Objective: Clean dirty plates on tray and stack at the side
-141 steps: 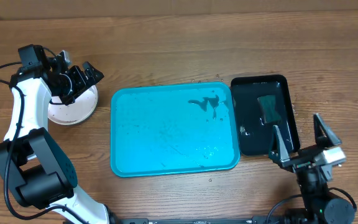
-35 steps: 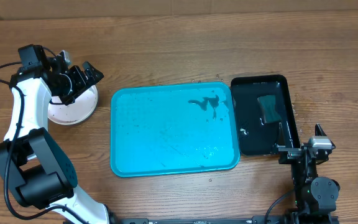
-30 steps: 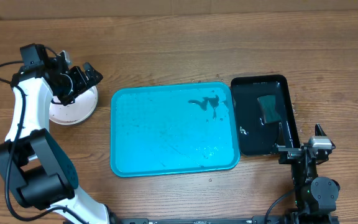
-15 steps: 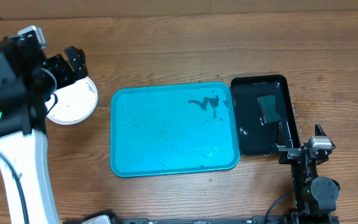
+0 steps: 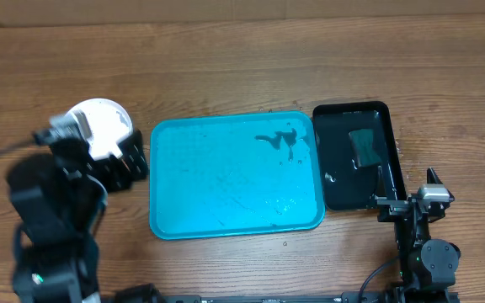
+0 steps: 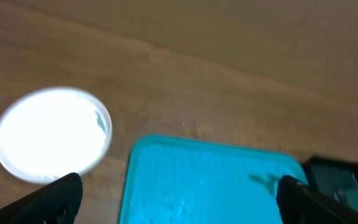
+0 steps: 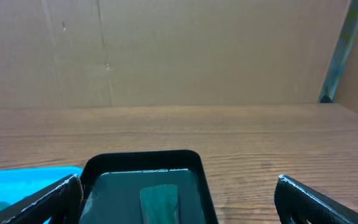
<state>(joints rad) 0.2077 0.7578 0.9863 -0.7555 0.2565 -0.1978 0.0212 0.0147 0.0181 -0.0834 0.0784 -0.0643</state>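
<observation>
A white plate (image 5: 99,126) lies on the wooden table, left of the turquoise tray (image 5: 226,181). In the left wrist view the plate (image 6: 48,134) shows as a bright disc beside the tray (image 6: 216,186). No plate is on the tray, only dark wet smears (image 5: 280,139) near its far right corner. My left gripper (image 5: 127,160) hangs open just in front of the plate, by the tray's left edge. Nothing is between the left gripper's (image 6: 180,199) fingers. My right gripper (image 5: 407,202) stands open and empty near the front right. The right gripper (image 7: 178,199) faces the black tray.
A glossy black tray (image 5: 356,156) holding water and a green sponge (image 5: 362,147) sits against the turquoise tray's right side. The black tray's rim (image 7: 191,158) and the sponge (image 7: 160,202) lie straight ahead of the right wrist. Cardboard walls close off the back.
My left arm has come away from the white plate and swung back toward the front edge. Its gripper is now just in front of the plate. The right arm has not moved in the last second.
</observation>
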